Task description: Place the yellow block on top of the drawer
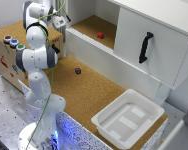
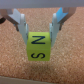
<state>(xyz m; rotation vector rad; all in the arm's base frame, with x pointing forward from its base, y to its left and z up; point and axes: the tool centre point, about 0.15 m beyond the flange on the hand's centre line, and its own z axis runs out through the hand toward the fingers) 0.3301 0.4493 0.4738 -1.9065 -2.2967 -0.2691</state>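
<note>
**Ana:** Yellow block (image 2: 38,46) first: where is it?

**Ben:** In the wrist view it fills the middle of the frame, held between the two fingers (image 2: 21,26) of the gripper (image 2: 39,31). The pads press on its upper sides, so the gripper is clenched on the block. Its face carries dark letters, an N above and an S below. Cork surface (image 2: 65,60) lies behind it; the block hangs well above it.

**Ana:** And in the exterior view?

**Ben:** The block itself is too small to make out there. The gripper (image 1: 59,22) sits at the upper left of the frame, at the end of the white arm (image 1: 36,55), near the left end of the white drawer unit (image 1: 109,55).

**Ana:** What else is around?

**Ben:** A red block (image 1: 100,35) lies on the cork shelf in the upper middle, inside the cabinet. A small dark block (image 1: 78,71) rests on the cork table near the frame's centre, well apart from the red one. A white bin (image 1: 128,118) stands at the lower right. The cabinet door (image 1: 154,45) at the upper right has a black handle (image 1: 145,47). At the left edge, a wooden box (image 1: 6,60) shows coloured buttons (image 1: 14,43) on top.
</note>
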